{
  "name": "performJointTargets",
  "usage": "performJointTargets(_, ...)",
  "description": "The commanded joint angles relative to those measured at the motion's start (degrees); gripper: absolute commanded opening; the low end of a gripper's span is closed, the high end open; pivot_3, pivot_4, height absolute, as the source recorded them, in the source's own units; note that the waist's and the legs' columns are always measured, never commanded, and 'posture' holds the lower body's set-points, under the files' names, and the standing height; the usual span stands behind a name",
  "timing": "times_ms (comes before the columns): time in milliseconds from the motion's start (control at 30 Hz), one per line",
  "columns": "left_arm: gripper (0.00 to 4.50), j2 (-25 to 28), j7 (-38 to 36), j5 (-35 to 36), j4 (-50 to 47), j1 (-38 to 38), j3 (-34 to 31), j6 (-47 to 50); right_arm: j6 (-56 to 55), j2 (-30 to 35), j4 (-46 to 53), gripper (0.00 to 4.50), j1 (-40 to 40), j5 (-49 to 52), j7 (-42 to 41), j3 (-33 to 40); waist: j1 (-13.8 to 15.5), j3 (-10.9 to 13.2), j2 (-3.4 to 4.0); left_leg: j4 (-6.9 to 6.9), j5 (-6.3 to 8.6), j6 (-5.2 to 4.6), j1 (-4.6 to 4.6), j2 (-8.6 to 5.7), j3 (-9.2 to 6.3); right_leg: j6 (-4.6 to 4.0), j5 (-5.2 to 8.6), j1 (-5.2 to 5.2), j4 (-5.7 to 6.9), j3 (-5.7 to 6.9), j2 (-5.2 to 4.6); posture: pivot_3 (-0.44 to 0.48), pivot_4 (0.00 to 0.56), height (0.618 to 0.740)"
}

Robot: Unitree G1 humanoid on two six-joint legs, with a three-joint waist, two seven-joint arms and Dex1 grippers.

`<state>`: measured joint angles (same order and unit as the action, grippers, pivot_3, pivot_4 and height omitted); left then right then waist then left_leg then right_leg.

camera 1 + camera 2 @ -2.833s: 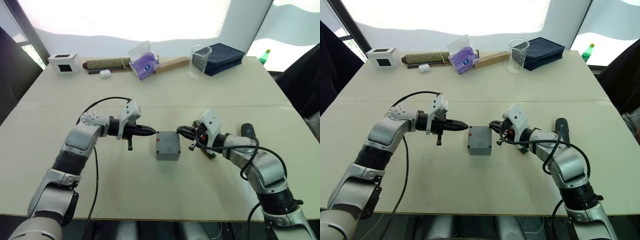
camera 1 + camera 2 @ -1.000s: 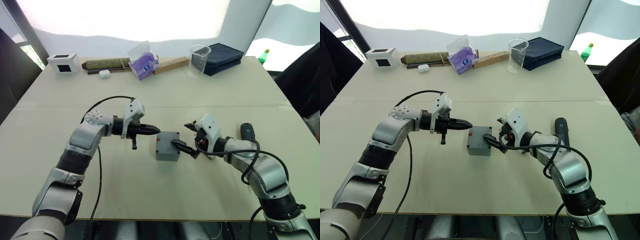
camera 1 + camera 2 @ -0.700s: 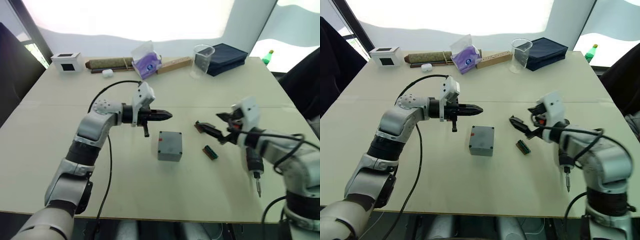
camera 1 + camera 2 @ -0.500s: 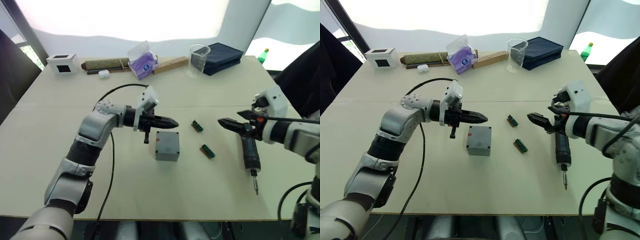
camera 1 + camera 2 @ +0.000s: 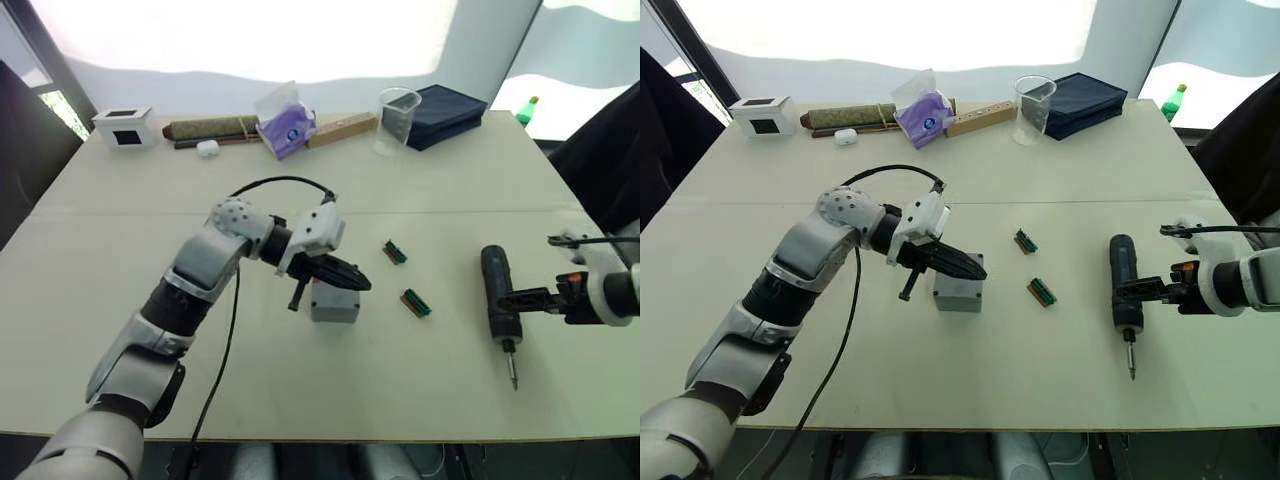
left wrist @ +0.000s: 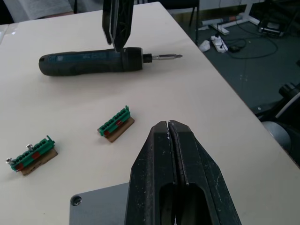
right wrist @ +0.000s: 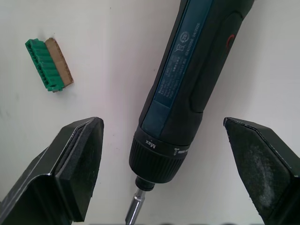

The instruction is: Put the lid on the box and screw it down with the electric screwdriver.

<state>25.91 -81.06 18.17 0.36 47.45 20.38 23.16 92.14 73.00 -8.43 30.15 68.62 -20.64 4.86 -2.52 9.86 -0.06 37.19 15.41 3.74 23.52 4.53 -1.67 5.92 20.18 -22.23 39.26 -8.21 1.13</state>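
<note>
Grey box [image 5: 958,290]: stands near the middle of the pale table [image 5: 300,390], with its grey lid [image 6: 101,208] lying flat on top, a screw hole visible at one corner of the lid in the left wrist view. Left gripper [image 5: 358,283]: fingers pressed together with nothing between them, tips poised over the top of the box and pointing toward the robot's right; whether they touch the lid cannot be told. Electric screwdriver [image 5: 1123,281]: black, lies flat on the table well to the right of the box, metal bit pointing toward the near edge. Right gripper [image 5: 1135,291]: spread wide, one finger on either side of the screwdriver's body just above the collar, neither finger pressing on it in the right wrist view. Two small green terminal strips: one [image 5: 1025,241] beyond and right of the box, the other [image 5: 1041,291] nearer, both between box and screwdriver. Far edge of the table, from the robot's left to right: white box with black window [image 5: 126,126], dark rolled bundle [image 5: 212,127], small white earbud case [image 5: 208,148], clear bag with purple contents [image 5: 287,121], wooden bar [image 5: 343,128], clear plastic cup [image 5: 398,120], dark blue flat case [image 5: 450,112]. Green bottle [image 5: 528,112]: beyond the table's far right corner.
</note>
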Motion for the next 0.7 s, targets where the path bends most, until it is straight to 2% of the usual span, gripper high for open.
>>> performJointTargets(33, 0.00, 0.29, 0.63, 0.66, -3.17, -0.56, -0.35, 0.31, 0.36, 1.45, -1.15, 4.48, 2.92, 0.83, -1.12, -3.97, 0.06, 0.01, -0.01, 0.00, 0.00, 0.00, 0.00, 0.01, -0.01, 0.00, 0.00, -0.01, 0.00, 0.00, 0.00, 0.000, 0.150, 0.740)
performJointTargets(267, 0.00, 0.24, 2.54, 0.31, -4.21, -1.57, -0.25, 0.67, 0.36, 1.83, 0.74, 4.48, 3.60, -2.81, -3.90, -10.34, 0.11, 0.00, 0.00, -0.01, 0.00, 0.00, 0.00, 0.00, 0.00, 0.00, 0.00, -0.02, 0.00, 0.00, 0.00, 0.000, 0.150, 0.740)
performJointTargets(400, 0.00, 0.27, 4.86, -0.82, -3.05, -2.62, -0.85, -0.29, 0.36, -2.46, -2.03, 4.48, 7.44, -8.77, -4.62, -15.31, -0.09, 0.00, 0.00, 0.01, 0.00, 0.00, 0.00, 0.01, 0.01, 0.00, 0.00, -0.04, 0.00, -0.01, 0.00, 0.000, 0.150, 0.740)
performJointTargets(567, 0.00, -0.43, 6.95, -0.60, -3.66, -3.47, -0.80, -0.28, 0.36, -4.29, -4.56, 4.48, 11.26, -14.47, -7.86, -20.32, -0.04, 0.00, -0.06, 0.04, 0.00, 0.00, -0.01, 0.04, 0.00, 0.00, 0.00, -0.01, 0.01, 0.00, 0.02, 0.000, 0.150, 0.740)
performJointTargets(700, 0.00, -0.95, 8.24, -1.04, -2.76, -3.37, -0.75, -0.81, 0.36, -4.79, -0.87, 3.43, 12.45, -16.98, -11.28, -26.21, -0.06, -0.01, -0.09, 0.13, 0.00, 0.00, -0.01, 0.05, 0.00, 0.00, -0.01, 0.03, 0.01, 0.00, 0.02, 0.000, 0.150, 0.740)
